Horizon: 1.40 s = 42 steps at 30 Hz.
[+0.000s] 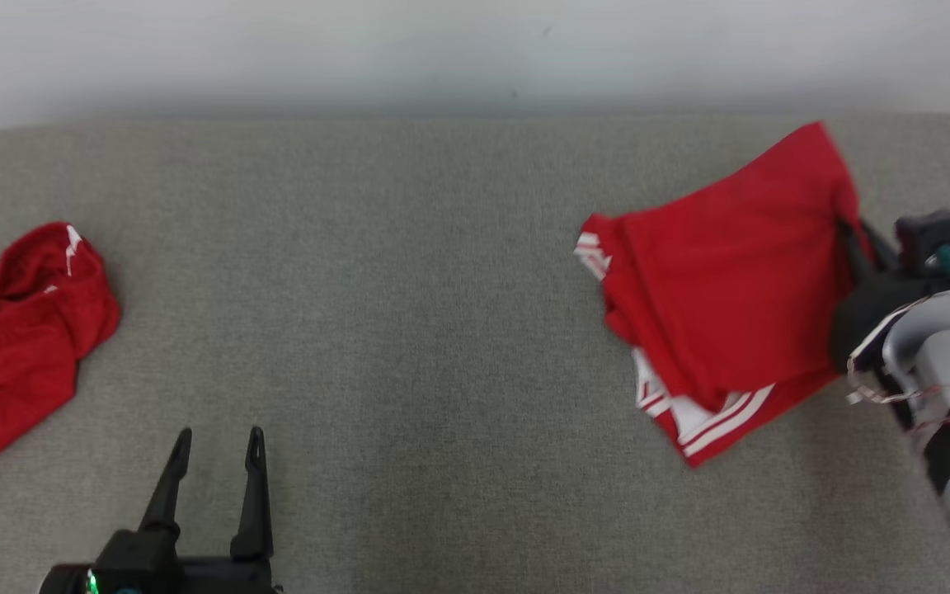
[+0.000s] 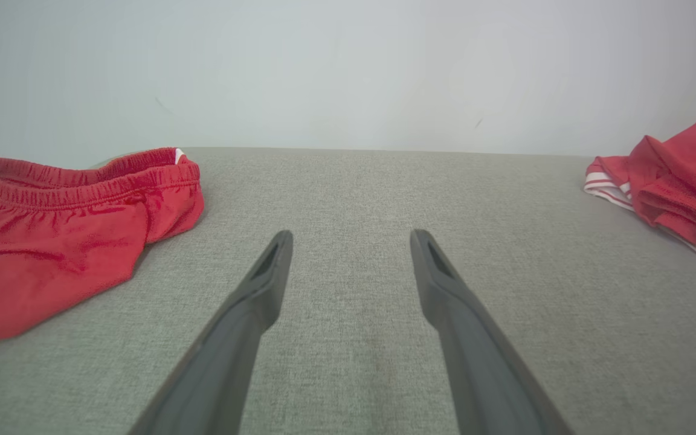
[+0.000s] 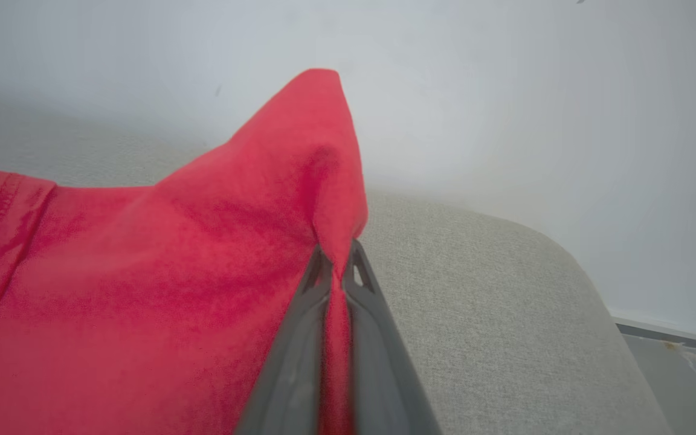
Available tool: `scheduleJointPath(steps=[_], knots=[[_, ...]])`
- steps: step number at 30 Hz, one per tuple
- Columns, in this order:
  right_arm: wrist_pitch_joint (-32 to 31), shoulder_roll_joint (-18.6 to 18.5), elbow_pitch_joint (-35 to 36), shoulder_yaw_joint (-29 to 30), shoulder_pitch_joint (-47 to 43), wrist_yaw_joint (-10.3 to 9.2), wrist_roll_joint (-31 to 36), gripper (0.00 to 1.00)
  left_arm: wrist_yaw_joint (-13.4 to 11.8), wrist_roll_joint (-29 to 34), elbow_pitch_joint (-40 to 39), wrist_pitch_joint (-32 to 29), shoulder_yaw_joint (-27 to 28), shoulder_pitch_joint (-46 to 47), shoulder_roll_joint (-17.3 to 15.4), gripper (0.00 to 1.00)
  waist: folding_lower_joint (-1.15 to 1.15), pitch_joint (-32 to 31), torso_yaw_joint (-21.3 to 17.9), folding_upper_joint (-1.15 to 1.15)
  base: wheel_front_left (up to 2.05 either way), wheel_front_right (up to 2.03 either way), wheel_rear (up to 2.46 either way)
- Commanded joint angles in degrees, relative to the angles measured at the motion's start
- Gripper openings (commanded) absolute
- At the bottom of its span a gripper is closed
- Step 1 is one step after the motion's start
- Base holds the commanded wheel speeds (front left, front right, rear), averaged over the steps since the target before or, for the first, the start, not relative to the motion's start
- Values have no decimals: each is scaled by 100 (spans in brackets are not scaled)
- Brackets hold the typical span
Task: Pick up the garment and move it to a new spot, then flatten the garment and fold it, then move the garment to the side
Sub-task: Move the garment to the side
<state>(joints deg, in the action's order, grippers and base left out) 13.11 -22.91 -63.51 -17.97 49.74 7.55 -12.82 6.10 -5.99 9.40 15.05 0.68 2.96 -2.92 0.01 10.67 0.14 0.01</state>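
A folded red garment [image 1: 722, 280] with white stripes lies at the right of the grey table [image 1: 409, 313]; its left edge shows in the left wrist view [image 2: 680, 175]. My right gripper [image 1: 850, 239] is shut on the garment's right edge, lifting that side; in the right wrist view the red cloth [image 3: 203, 272] is pinched between the dark fingers [image 3: 372, 314], gripper [image 3: 336, 257]. My left gripper [image 1: 219, 437] stands open over bare table near the front left, with nothing between its fingers [image 2: 263, 284], gripper [image 2: 351, 238].
A second red garment [image 1: 13, 330] with an elastic waistband lies crumpled at the table's left edge, also in the left wrist view [image 2: 64, 229]. A pale wall [image 1: 475, 49] runs behind the table. The table's rounded right end [image 3: 565, 290] drops off beyond the right gripper.
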Motion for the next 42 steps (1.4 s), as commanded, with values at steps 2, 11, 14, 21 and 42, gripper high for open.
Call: scheduleJointPath(steps=[2,11,14,21,42], knots=[[-51,-289,-35,-118,237,-15,-34,0,41,72,-99,10,8,193,5,100,-1,496,-116,-1,0,0,0],[-226,-1134,-153,-341,980,-15,-164,0,113,241,-509,10,-80,675,-102,100,-1,1171,-197,-1,0,0,0],[-233,-1295,-168,-391,1123,-15,-182,0,123,264,-622,11,-100,779,-138,100,-1,1298,-206,-1,0,0,0],[-340,-1804,-238,-518,1551,-15,-149,0,127,316,-920,10,-136,935,-216,100,-1,1575,-259,-1,0,0,0],[-335,-2156,-492,-493,2061,-15,141,100,134,393,-1194,10,-24,910,-208,100,-1,1802,-367,-1,0,0,0]])
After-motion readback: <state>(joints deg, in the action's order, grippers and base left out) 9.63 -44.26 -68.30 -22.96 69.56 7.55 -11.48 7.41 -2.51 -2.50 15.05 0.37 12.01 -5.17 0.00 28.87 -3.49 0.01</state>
